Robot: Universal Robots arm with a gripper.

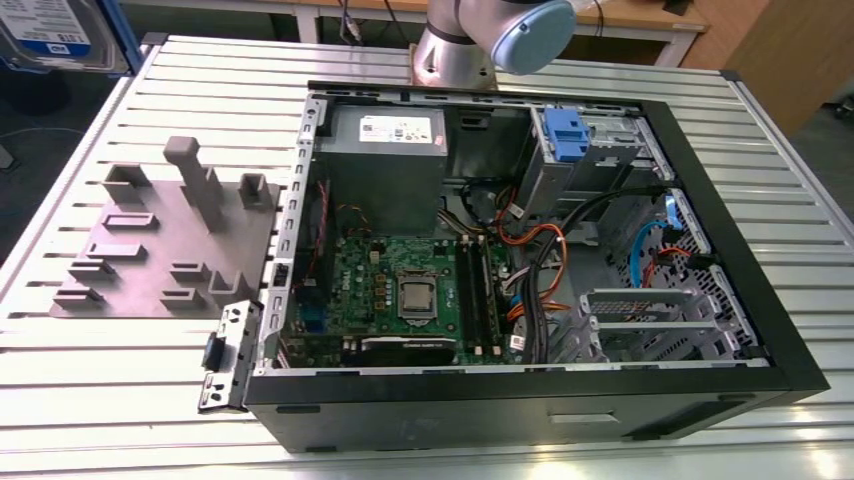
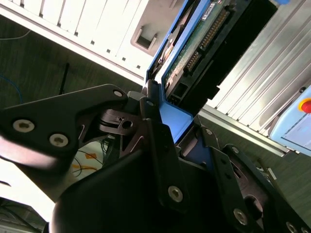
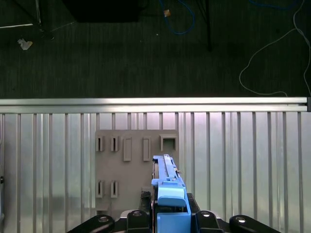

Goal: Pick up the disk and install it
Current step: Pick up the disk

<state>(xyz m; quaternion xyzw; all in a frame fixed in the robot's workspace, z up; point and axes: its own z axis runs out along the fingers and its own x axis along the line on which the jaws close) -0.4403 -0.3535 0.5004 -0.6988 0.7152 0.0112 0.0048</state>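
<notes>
My gripper [image 3: 171, 216] is shut on the disk [image 3: 167, 182], gripping the blue plastic frame at its end. In the first wrist view the disk hangs edge-on, high above the grey slotted fixture [image 3: 129, 167] on the ribbed table. The second wrist view shows the disk's green circuit-board underside [image 2: 201, 41] and blue frame between the black fingers [image 2: 153, 121]. In the exterior view a blue-framed drive with a white-and-blue label [image 1: 54, 35] sits at the top left corner, above the table's far left.
An open black computer case [image 1: 534, 405] lies on the ribbed aluminium table [image 1: 107, 400], with motherboard, cables and a blue latch [image 1: 567, 135] at its drive cage. The grey fixture [image 1: 160, 245] stands to its left. The arm's base [image 1: 461, 45] is behind the case.
</notes>
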